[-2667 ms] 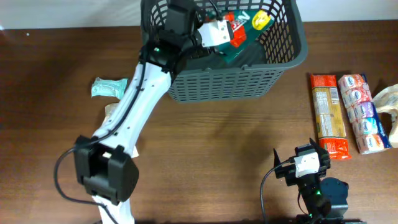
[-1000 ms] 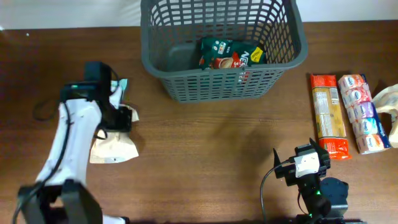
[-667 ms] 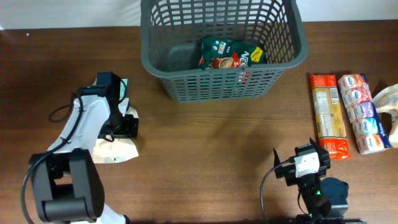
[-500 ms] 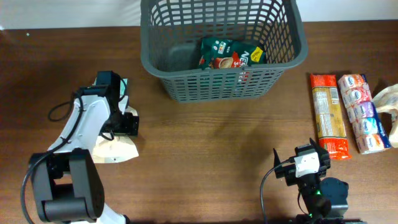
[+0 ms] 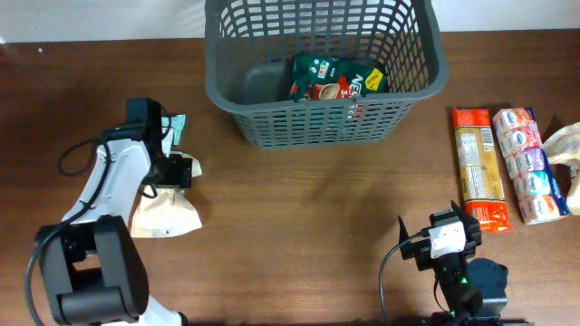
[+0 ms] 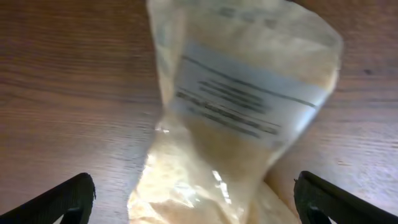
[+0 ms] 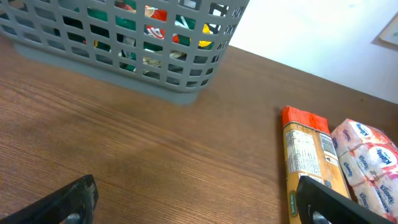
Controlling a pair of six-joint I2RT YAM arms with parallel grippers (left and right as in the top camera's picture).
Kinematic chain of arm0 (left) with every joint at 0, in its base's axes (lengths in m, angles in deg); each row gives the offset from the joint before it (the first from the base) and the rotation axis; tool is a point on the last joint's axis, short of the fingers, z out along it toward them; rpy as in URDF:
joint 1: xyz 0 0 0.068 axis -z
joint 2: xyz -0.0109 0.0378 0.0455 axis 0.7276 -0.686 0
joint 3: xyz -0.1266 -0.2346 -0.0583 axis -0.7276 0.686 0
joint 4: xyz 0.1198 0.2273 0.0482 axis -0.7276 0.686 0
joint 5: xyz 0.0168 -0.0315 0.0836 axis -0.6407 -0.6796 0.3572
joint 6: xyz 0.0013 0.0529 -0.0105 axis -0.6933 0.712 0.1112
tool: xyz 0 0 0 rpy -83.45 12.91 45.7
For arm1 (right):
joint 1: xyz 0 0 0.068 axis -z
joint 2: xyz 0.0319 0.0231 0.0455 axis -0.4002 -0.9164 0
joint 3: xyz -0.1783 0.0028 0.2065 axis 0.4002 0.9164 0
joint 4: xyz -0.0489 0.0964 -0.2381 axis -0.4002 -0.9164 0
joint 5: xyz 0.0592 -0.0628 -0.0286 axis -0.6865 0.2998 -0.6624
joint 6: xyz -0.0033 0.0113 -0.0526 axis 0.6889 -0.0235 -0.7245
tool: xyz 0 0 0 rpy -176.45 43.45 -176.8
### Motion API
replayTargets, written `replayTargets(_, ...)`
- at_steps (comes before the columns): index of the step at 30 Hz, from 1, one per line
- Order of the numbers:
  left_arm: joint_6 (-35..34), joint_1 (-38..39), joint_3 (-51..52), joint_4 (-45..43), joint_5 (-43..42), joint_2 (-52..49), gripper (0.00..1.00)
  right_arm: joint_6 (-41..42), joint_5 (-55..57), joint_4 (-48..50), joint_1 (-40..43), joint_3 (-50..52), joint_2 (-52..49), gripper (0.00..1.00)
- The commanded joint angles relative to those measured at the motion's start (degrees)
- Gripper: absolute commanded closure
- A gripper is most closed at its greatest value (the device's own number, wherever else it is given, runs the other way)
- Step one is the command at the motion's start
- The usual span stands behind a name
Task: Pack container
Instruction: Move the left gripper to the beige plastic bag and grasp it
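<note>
Brown wooden desk (image 5: 299, 226), seen from overhead. The container (image 5: 322, 127), a dark grey lattice basket, sits at the far edge near centre. A green and red packet (image 5: 319, 77) lies inside it against the near wall.

Left arm (image 5: 109, 181) bends over the desk's left side, well apart from the container. Left end effector (image 6: 194, 198) spread wide, gripping nothing. A pale translucent bag (image 6: 236, 112) with a printed white label lies on the desk between its fingers. Whether either finger touches the bag cannot be told from the wrist view. A small teal packet (image 5: 178, 125) lies just beyond, partly hidden by the arm.

Right end effector (image 7: 199, 200) also spread wide and empty, over bare desk at the near right.

Right side, in a row: a long orange-ended packet (image 5: 478, 167), a multipack of small wrapped packs (image 5: 530, 163) beside it, and a pale bag (image 5: 566, 149) at the frame edge.
</note>
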Motion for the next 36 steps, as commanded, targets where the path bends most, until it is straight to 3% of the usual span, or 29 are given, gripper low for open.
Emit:
replayTargets(1,0.74,-1.09,0.15,-0.15,-0.39,-1.36,0.02,-0.13,0.09,-0.09,0.37,0.39,0.37,0.01)
replayTargets(5,0.76,-1.14,0.17,-0.13,-3.72,-3.65,0.02,-0.11,0.09,-0.09,0.37,0.39,0.37,0.01)
replayTargets(19,0.76,-1.14,0.20,-0.37,-3.87,-8.55,0.04,-0.13,0.09,-0.09,0.37,0.39,0.37,0.01)
replayTargets(21,0.76,-1.14,0.20,-0.37,-3.89,-9.01,0.08,-0.13,0.09,-0.09,0.37,0.39,0.37,0.01)
replayTargets(23,0.76,-1.14,0.20,-0.37,-3.87,-9.09,0.23,-0.11,0.09,-0.09,0.37,0.39,0.37,0.01)
replayTargets(24,0.76,-1.14,0.20,-0.37,-3.87,-9.09,0.39,-0.13,0.09,-0.09,0.37,0.39,0.37,0.01)
replayTargets(26,0.76,-1.14,0.20,-0.37,-3.87,-9.09,0.57,-0.11,0.07,-0.09,0.37,0.39,0.37,0.01)
replayTargets(31,0.74,-1.14,0.20,-0.15,-3.87,-9.09,0.96,-0.13,0.09,-0.09,0.37,0.39,0.37,0.01)
replayTargets(36,0.74,-1.14,-1.18,2.29,-3.87,-9.07,0.98,-0.13,0.07,-0.09,0.37,0.39,0.37,0.01)
